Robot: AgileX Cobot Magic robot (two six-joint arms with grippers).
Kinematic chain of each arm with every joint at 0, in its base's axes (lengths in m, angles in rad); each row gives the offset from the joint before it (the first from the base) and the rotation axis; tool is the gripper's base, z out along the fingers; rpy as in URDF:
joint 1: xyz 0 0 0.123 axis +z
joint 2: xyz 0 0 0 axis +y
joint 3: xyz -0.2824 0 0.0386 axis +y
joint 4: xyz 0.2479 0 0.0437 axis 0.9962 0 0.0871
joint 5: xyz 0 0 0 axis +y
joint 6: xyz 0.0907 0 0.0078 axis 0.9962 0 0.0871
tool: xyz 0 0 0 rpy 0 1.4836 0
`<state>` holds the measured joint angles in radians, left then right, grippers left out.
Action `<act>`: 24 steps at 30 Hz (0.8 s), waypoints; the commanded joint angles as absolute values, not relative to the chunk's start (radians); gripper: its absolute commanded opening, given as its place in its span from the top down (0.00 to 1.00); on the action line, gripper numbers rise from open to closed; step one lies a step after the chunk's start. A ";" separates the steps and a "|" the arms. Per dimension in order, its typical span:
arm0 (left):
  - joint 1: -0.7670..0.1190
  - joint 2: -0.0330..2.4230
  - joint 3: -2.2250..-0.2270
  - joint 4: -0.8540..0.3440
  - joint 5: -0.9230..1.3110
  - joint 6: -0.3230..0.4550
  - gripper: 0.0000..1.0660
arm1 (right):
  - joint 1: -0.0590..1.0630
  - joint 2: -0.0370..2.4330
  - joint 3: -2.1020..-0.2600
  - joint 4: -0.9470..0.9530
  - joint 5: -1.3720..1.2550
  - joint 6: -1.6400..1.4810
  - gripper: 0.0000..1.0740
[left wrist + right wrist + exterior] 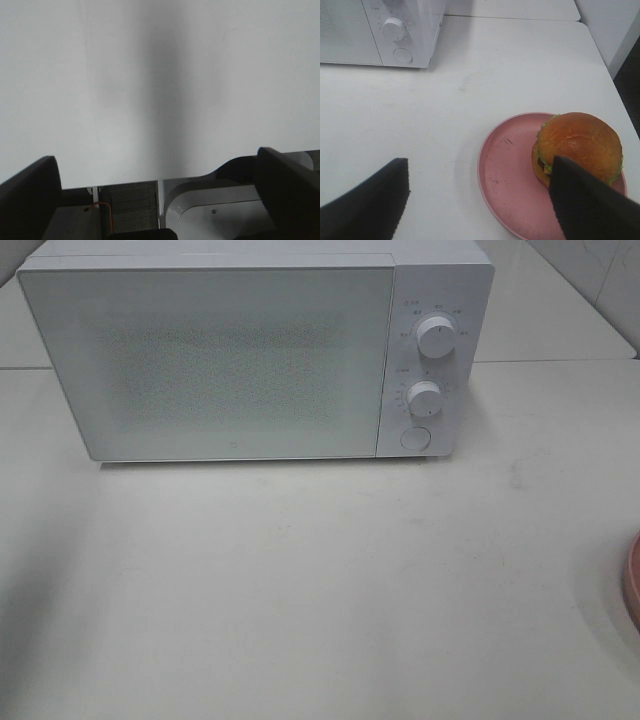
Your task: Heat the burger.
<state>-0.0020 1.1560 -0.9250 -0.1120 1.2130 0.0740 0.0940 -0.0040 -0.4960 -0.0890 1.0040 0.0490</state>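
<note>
— Where do we find the burger (579, 141)?

— We see it in the right wrist view only, sitting on the pink plate (507, 175), off to one side of the plate and not in its middle. Its brown bun is glossy, and a green lettuce edge shows beneath it. One dark finger of the right gripper (480, 200) overlaps the lower part of the burger in that view, but we cannot tell whether it touches.

— And the right gripper's jaws?

— We see them spread wide, one finger over the bare table (420, 125), the other by the burger. Nothing sits clamped between them.

— What about the left gripper (160, 200)?

— Its two dark fingers stand far apart at the sides of the left wrist view, so we call it open too, and it holds nothing. Past them lies a plain white surface with a soft shadow across it.

— What does the high camera give us?

— The white microwave (210, 360) stands at the back of the table, door closed, with two dials (436, 336) and a round button (414, 438) on its panel. At the far right edge we catch just a sliver of the pink plate. We see neither arm there, and the burger itself is out of that frame.
</note>
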 commanded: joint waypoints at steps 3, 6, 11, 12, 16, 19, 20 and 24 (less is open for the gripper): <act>0.020 1.013 -0.799 -0.096 1.167 0.066 0.08 | 0.089 -0.033 -0.495 -0.087 0.997 0.046 0.29; 0.020 0.914 -0.722 -0.093 1.152 0.066 0.08 | 0.089 -0.033 -0.495 -0.087 0.997 0.046 0.29; 0.020 0.749 -0.609 -0.085 1.128 0.068 0.08 | 0.089 -0.033 -0.495 -0.087 0.997 0.046 0.29; 0.020 0.672 -0.568 -0.084 1.113 0.068 0.08 | 0.089 -0.033 -0.495 -0.087 0.997 0.046 0.29; 0.020 0.558 -0.523 -0.083 1.082 0.068 0.08 | 0.089 -0.033 -0.495 -0.087 0.997 0.046 0.29; 0.020 0.445 -0.515 -0.081 1.069 0.068 0.08 | 0.089 -0.033 -0.495 -0.087 0.997 0.046 0.29; 0.020 0.379 -0.515 -0.070 1.069 0.068 0.08 | 0.089 -0.033 -0.495 -0.087 0.997 0.046 0.29; 0.020 0.249 -0.515 -0.038 1.070 0.068 0.08 | 0.089 -0.033 -0.495 -0.087 0.997 0.046 0.29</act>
